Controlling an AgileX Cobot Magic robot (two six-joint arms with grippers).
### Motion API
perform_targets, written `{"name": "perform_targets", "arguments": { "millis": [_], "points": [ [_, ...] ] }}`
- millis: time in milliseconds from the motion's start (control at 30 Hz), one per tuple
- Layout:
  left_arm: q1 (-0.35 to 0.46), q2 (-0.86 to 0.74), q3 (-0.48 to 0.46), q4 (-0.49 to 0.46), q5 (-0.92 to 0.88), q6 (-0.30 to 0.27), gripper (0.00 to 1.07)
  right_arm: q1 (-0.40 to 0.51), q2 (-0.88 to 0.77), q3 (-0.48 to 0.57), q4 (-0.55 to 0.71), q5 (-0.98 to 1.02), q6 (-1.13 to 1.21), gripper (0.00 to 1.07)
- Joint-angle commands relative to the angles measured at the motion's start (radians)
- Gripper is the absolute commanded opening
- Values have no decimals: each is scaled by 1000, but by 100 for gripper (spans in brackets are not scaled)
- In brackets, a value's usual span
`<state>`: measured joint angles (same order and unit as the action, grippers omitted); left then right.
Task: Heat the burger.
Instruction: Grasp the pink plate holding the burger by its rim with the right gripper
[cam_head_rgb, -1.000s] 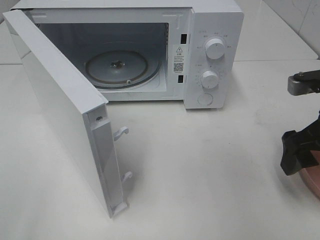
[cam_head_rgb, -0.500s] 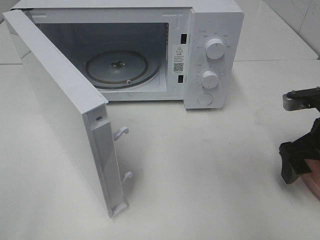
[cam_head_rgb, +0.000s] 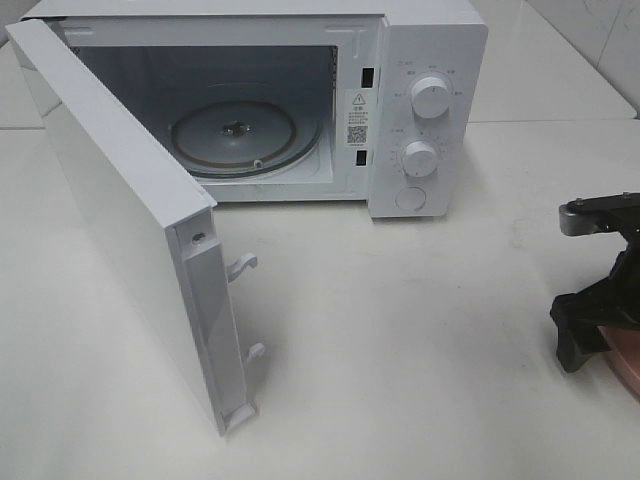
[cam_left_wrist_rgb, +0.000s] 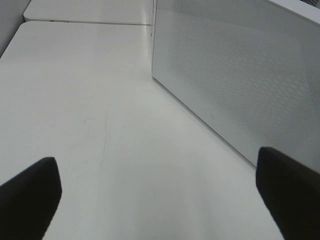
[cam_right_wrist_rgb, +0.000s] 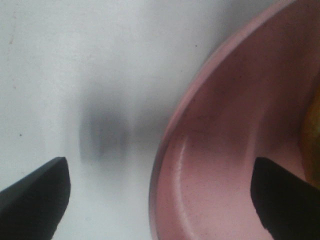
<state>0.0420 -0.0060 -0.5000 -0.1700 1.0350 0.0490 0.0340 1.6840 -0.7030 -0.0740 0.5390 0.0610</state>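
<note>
From the high camera we see a white microwave (cam_head_rgb: 300, 100) standing toward the far edge of the table (cam_head_rgb: 420, 350), its door (cam_head_rgb: 120, 210) swung wide toward the left edge. The glass turntable (cam_head_rgb: 240, 135) inside is bare, and two round knobs (cam_head_rgb: 430, 97) sit one above the other on the control panel. Near the right edge of the table the right pincer (cam_head_rgb: 592, 328) hangs low, just beside a pink plate (cam_head_rgb: 628, 368) that the picture's border cuts off. The burger does not show here, nor does the left pincer.

In the left wrist view the left pincer (cam_left_wrist_rgb: 160, 192) has its fingers (cam_left_wrist_rgb: 30, 195) spread wide apart over bare table, holding nothing. The door's white outer face, with its fine dotted screen, stands close by.

In the right wrist view the right pincer's fingers (cam_right_wrist_rgb: 35, 195) are also wide apart and hold nothing. One hangs over the table and the other over the plate's bowl, so the plate's rim lies between them. At the picture's border a blurred golden-brown strip of the burger (cam_right_wrist_rgb: 313, 132) shows on the plate; the rest of it is out of view.
</note>
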Motion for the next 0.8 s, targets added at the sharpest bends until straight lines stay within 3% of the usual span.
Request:
{"name": "perform_targets", "arguments": {
  "millis": [33,133,367,633,667,700,733,767,800],
  "points": [
    [-2,-17,2,-4,-2,-5,98,-7,35,2,-21,-48,-8,90],
    [-2,-17,2,-4,-2,-5,98,-7,43,2,-25,-53,-8,90],
    [-2,-17,2,-4,-2,-5,98,-7,83,2,-55,-68,6,76],
    [-2,-17,2,-4,-2,-5,98,-7,110,2,-55,-54,27,72],
    [-2,-17,2,-4,-2,-5,98,-7,110,2,-55,-54,34,69],
    [-2,-17,2,-4,-2,-5,98,-7,110,2,-59,-53,54,60],
    [-2,-17,2,-4,-2,-5,98,-7,110,2,-59,-53,54,60],
    [-2,-17,2,-4,-2,-5,98,-7,110,2,-59,-53,66,49],
    [-2,-17,2,-4,-2,-5,98,-7,110,2,-59,-53,66,49]
  ]
}}
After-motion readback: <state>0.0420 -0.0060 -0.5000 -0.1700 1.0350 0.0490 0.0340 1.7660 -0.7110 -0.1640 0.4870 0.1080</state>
